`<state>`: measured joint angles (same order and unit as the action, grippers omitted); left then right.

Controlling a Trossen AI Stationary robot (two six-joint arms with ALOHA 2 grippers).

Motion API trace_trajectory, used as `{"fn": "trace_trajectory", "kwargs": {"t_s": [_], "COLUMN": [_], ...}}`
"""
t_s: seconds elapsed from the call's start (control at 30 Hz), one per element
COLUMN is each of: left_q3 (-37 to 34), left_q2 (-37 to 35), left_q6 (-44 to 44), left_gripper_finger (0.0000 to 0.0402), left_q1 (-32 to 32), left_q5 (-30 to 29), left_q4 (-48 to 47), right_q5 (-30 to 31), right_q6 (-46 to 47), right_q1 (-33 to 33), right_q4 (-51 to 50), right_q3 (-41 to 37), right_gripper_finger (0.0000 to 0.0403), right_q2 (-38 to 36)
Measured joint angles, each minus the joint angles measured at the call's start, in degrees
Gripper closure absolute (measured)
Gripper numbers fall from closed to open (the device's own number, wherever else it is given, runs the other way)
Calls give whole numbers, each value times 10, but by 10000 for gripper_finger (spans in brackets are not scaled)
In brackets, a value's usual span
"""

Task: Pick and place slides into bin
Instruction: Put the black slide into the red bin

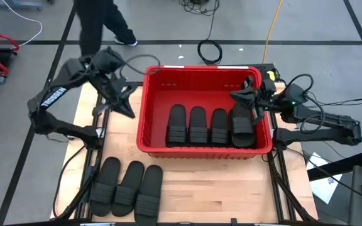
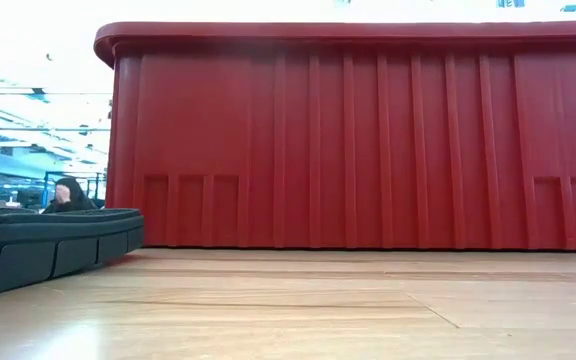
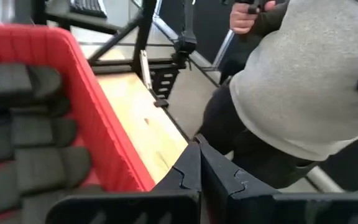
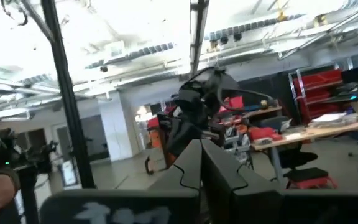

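Observation:
The red bin (image 1: 156, 94) stands mid-table and holds several black slides (image 1: 197, 125) lying side by side on its floor. Three more slides (image 1: 127, 185) lie soles down on the table at the near left; one of them shows in the low view (image 2: 48, 240) before the bin's wall (image 2: 368, 140). My left gripper (image 1: 131, 112) is shut and empty above the table, just left of the bin; its closed fingers show in the left wrist view (image 3: 199, 146). My right gripper (image 1: 236, 96) is shut and empty over the bin's right part, above the rightmost slide (image 1: 242, 129); its fingers show closed in the right wrist view (image 4: 199, 144).
A person (image 1: 99, 25) stands beyond the table's far left corner. A person in a grey top (image 3: 303, 81) shows close to the table in the left wrist view. Cables (image 1: 211, 50) lie on the floor behind the bin. Bare wood (image 1: 219, 188) lies near the bin's front.

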<state>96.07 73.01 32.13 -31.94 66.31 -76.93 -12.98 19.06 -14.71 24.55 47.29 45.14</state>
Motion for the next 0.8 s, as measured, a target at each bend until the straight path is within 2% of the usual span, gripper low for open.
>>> {"fn": "trace_trajectory", "kwargs": {"t_s": [0.13, 0.23, 0.4, 0.5, 0.63, 0.8], "left_q3": [-106, -154, -193, -200, -201, -201], "left_q2": [-38, -66, -104, -121, -129, -120], "left_q6": [-29, -44, -63, -99, -175, -311], "left_gripper_finger": [401, 401, 401, 401, 399, 400], "left_q1": [9, 21, 62, 103, 180, 299], "left_q5": [13, 13, -4, -36, -76, -156], "left_q4": [60, 85, 107, 111, 126, 243], "right_q5": [45, 84, 131, 144, 139, 76], "right_q6": [-35, -54, -53, -54, -49, -49], "right_q1": [60, 95, 136, 151, 156, 157], "right_q4": [-12, -20, -51, -73, -106, -110], "right_q3": [28, 40, 47, 48, 48, 48], "right_gripper_finger": [403, 403, 403, 403, 403, 403], "right_q2": [27, 34, 35, 31, 24, 8]}}
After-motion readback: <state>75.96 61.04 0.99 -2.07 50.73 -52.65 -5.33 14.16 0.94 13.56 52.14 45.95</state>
